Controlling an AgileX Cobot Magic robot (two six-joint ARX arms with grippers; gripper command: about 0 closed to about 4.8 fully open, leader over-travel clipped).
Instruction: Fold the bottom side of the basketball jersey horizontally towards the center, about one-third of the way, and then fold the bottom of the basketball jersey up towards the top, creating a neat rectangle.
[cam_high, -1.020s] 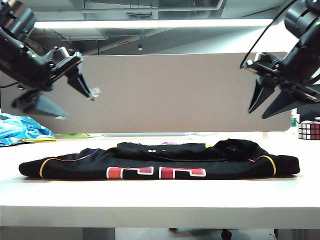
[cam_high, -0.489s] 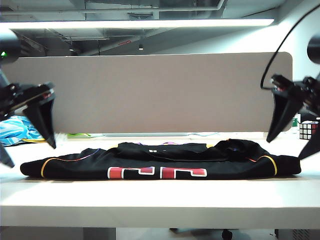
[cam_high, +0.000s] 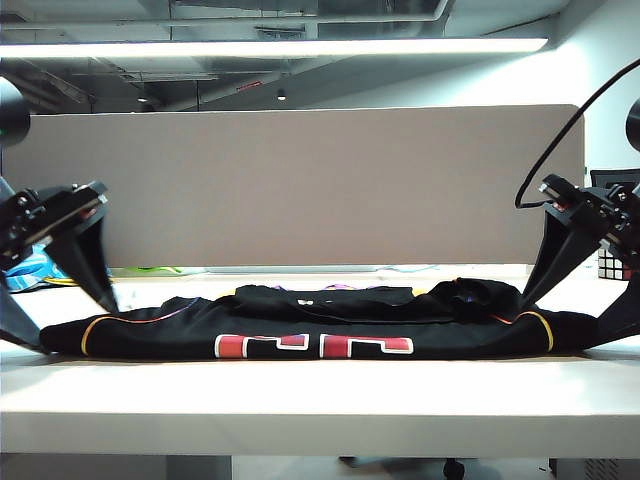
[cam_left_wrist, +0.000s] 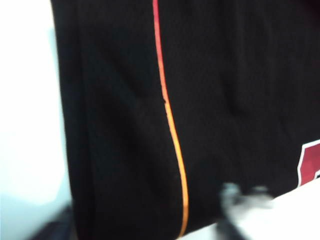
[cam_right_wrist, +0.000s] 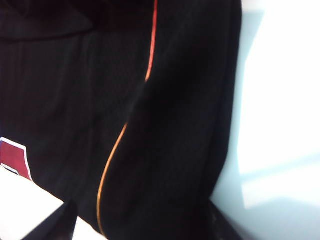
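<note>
Both fingers lowered, seemingly straddling jersey (cam_high: 320, 325) ends

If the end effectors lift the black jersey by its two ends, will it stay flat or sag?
The jersey lies limp in soft folds, so its middle would probably sag. It looks thin and light. Its stacked layers may slide apart.

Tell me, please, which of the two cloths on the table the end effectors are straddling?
The black basketball jersey: left end effector and right end effector straddle its ends. The light blue cloth lies behind, untouched.

basketball jersey (cam_high: 320, 325), red white-edged number, too foreshortened to read
</note>
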